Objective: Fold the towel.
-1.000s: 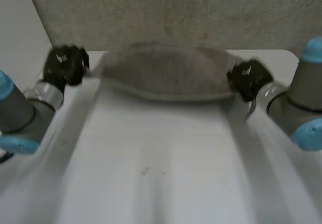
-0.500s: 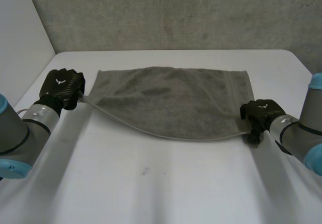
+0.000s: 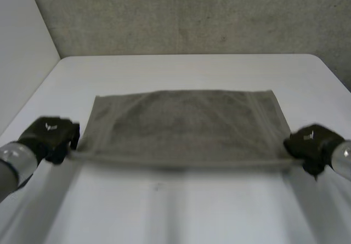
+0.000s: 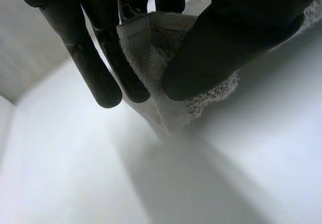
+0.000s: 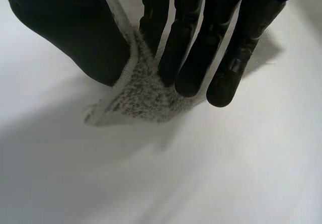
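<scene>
Obs.: The towel [image 3: 186,126] lies spread on the white table [image 3: 181,68], long side across. Its far edge rests flat. Its near edge is drawn into a straight line between the two hands, with a shadow beneath it, so it looks slightly off the surface.

Left hand [image 3: 48,138]: at the near-left corner. In the left wrist view the corner [image 4: 166,83] is pinched between thumb and fingers [image 4: 95,68], with a small tip of cloth poking out past the thumb.

Right hand [image 3: 311,144]: at the near-right corner. In the right wrist view the thumb clamps the corner [image 5: 141,95] against the fingers [image 5: 188,58], and the cloth tip hangs just above the table.

Judgement: both corners are gripped and the fold itself is not yet made.

How to do it well:
- Raise both hands together and level, so that the edge neither sags nor skews.
- Take care not to over-stretch; both pinches sit close to the corner tips, and the cloth could slip out.
- Carry the near edge up and over towards the far edge in one arc, then match corner to corner.
- Lower until the cloth rests, and only then let your fingers part.
- Watch the far edge; if it drags, the fold will land crooked.
</scene>
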Motion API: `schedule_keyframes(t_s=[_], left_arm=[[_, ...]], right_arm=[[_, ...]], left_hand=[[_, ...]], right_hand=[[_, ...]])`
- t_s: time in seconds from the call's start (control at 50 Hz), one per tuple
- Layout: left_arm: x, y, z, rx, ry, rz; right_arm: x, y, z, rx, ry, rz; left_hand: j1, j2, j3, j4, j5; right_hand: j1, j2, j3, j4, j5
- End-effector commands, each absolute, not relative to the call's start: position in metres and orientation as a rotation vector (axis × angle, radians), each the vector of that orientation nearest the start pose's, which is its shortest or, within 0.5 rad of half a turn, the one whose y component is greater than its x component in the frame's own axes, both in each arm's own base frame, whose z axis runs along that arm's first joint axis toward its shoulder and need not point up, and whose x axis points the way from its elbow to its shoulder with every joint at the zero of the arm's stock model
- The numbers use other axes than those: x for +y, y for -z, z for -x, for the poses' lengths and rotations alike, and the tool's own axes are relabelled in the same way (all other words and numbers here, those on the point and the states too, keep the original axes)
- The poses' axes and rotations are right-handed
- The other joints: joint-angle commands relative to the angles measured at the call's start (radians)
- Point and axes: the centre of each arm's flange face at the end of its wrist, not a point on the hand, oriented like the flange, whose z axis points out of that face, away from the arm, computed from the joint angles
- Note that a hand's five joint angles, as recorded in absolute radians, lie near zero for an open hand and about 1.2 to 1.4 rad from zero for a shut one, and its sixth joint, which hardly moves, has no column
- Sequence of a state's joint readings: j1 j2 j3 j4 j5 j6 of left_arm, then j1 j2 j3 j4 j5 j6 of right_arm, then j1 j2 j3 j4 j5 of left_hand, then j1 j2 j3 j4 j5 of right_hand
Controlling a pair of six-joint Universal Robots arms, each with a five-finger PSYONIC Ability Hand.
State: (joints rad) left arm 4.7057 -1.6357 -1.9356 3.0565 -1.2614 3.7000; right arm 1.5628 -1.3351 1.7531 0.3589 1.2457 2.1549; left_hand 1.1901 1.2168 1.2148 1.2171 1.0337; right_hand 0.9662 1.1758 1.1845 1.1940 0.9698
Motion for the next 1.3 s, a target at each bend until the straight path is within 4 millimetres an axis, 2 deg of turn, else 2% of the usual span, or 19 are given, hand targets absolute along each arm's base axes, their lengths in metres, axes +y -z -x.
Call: schedule_keyframes(t_s=[0.02,0.12,0.16,0.26,0.36,0.44,0.64,0.66,0.68,0.7,0.72,0.74,0.76,0.88,0.94,0.98,1.08,1.22,1.3], left_arm=[[-0.213,-0.197,0.159,2.63,1.445,-1.134],[-0.233,-0.207,0.161,2.526,1.586,-1.166],[-0.26,-0.2,0.165,2.479,1.657,-1.162],[-0.301,-0.19,0.189,2.427,1.8,-1.168],[-0.344,-0.175,0.198,2.369,1.836,-1.063],[-0.381,-0.164,0.209,2.256,1.908,-1.007],[-0.414,-0.143,0.234,2.11,2.048,-1.026],[-0.417,-0.138,0.235,2.111,2.044,-1.029],[-0.417,-0.138,0.235,2.111,2.044,-1.029],[-0.418,-0.135,0.236,2.117,2.04,-1.032],[-0.416,-0.131,0.238,2.122,2.033,-1.043],[-0.416,-0.131,0.238,2.122,2.032,-1.043],[-0.413,-0.128,0.241,2.127,2.029,-1.062],[-0.407,-0.138,0.244,2.093,2.056,-1.074],[-0.403,-0.153,0.243,2.059,2.088,-1.058],[-0.399,-0.16,0.241,2.049,2.095,-1.05],[-0.386,-0.175,0.237,2.05,2.104,-1.037],[-0.357,-0.18,0.231,2.102,2.064,-1.05],[-0.352,-0.18,0.231,2.109,2.059,-1.054]], right_arm=[[-0.223,-0.194,-0.143,2.414,0.88,1.831],[-0.274,-0.199,-0.139,2.507,1.131,1.686],[-0.291,-0.201,-0.144,2.508,1.224,1.646],[-0.327,-0.206,-0.174,2.435,1.455,1.628],[-0.371,-0.191,-0.201,2.406,1.702,1.665],[-0.387,-0.179,-0.216,2.355,1.834,1.68],[-0.433,-0.138,-0.237,2.219,2.231,1.633],[-0.433,-0.138,-0.237,2.219,2.231,1.633],[-0.434,-0.13,-0.239,2.22,2.236,1.634],[-0.433,-0.123,-0.243,2.217,2.237,1.64],[-0.433,-0.123,-0.243,2.217,2.237,1.64],[-0.431,-0.12,-0.246,2.218,2.24,1.643],[-0.431,-0.12,-0.246,2.218,2.24,1.643],[-0.427,-0.136,-0.246,2.245,2.288,1.592],[-0.421,-0.162,-0.244,2.211,2.336,1.545],[-0.409,-0.184,-0.239,2.192,2.342,1.422],[-0.385,-0.206,-0.231,2.184,2.268,1.195],[-0.364,-0.188,-0.182,2.456,1.918,0.889],[-0.356,-0.172,-0.175,2.534,1.774,0.86]], left_hand=[[0.206,0.179,0.182,0.179,0.188],[0.206,0.179,0.182,0.179,0.188],[0.206,0.179,0.182,0.179,0.188],[0.206,0.179,0.182,0.179,0.188],[0.206,0.179,0.182,0.179,0.188],[0.206,0.179,0.182,0.179,0.188],[0.206,0.179,0.182,0.179,0.188],[0.206,0.179,0.182,0.179,0.188],[0.206,0.179,0.182,0.179,0.188],[0.09,0.064,0.066,0.063,0.072],[-0.69,-0.717,-0.714,-0.717,-0.708],[-0.698,-0.724,-0.722,-0.725,-0.716],[-1.012,-1.038,-1.036,-1.039,-1.03],[-1.016,-1.042,-1.04,-1.043,-1.034],[-1.016,-1.042,-1.04,-1.043,-1.034],[-1.016,-1.042,-1.04,-1.043,-1.034],[-1.016,-1.042,-1.04,-1.043,-1.034],[-1.016,-1.042,-1.04,-1.043,-1.034],[-1.016,-1.042,-1.04,-1.043,-1.034]], right_hand=[[0.43,0.22,0.212,0.202,0.252],[0.43,0.22,0.212,0.202,0.252],[0.43,0.22,0.212,0.202,0.252],[0.43,0.22,0.212,0.202,0.252],[0.43,0.22,0.212,0.202,0.252],[0.43,0.22,0.212,0.202,0.252],[0.43,0.22,0.212,0.202,0.252],[0.43,0.22,0.212,0.202,0.252],[0.106,-0.104,-0.113,-0.122,-0.073],[-0.677,-0.886,-0.895,-0.904,-0.855],[-0.684,-0.894,-0.903,-0.912,-0.863],[-0.792,-1.001,-1.01,-1.019,-0.97],[-0.792,-1.001,-1.01,-1.019,-0.97],[-0.792,-1.001,-1.01,-1.019,-0.97],[-0.792,-1.001,-1.01,-1.019,-0.97],[-0.792,-1.001,-1.01,-1.019,-0.97],[-0.792,-1.001,-1.01,-1.019,-0.97],[-0.792,-1.001,-1.01,-1.019,-0.97],[-0.732,-0.941,-0.95,-0.96,-0.91]])
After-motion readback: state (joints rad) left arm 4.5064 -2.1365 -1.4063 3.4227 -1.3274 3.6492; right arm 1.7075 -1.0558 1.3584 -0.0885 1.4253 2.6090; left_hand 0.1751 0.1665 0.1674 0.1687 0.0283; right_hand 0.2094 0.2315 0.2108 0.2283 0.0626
